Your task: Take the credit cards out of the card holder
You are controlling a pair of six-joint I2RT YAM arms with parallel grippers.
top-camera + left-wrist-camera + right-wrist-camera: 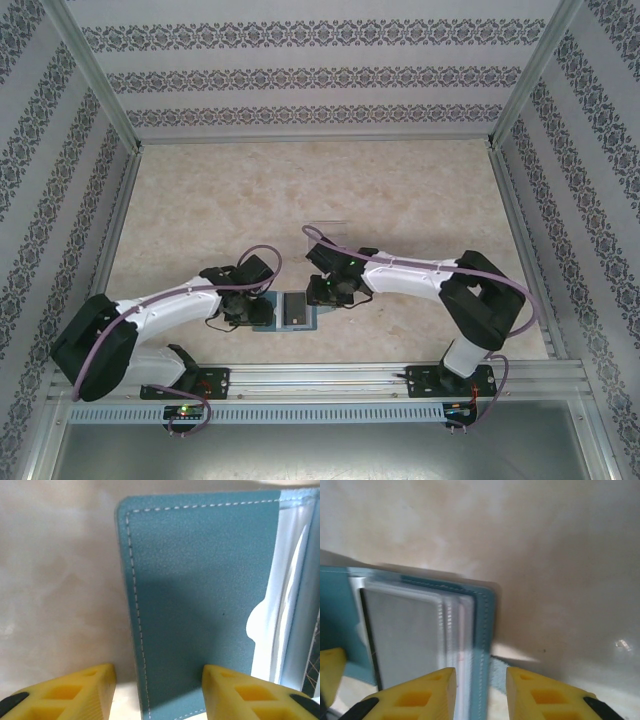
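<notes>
Steadying the card holder (200,605) matters: left gripper (157,682) stands wide astride its left flap; right gripper (480,680) sits narrow over its right edge, grip undeterminable. Slide the pocketed credit card (405,640) out flat.

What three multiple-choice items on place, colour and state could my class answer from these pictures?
1. The wallet lies: A in the far left corner; B at the table's near edge, centre; C against the right wall.
2. Its cover is: A teal; B red; C black.
3. It is: A shut; B standing upright; C open flat.
Answers: 1 B, the top view shows it there; 2 A, it is teal in both wrist views; 3 C, its pockets show.
</notes>
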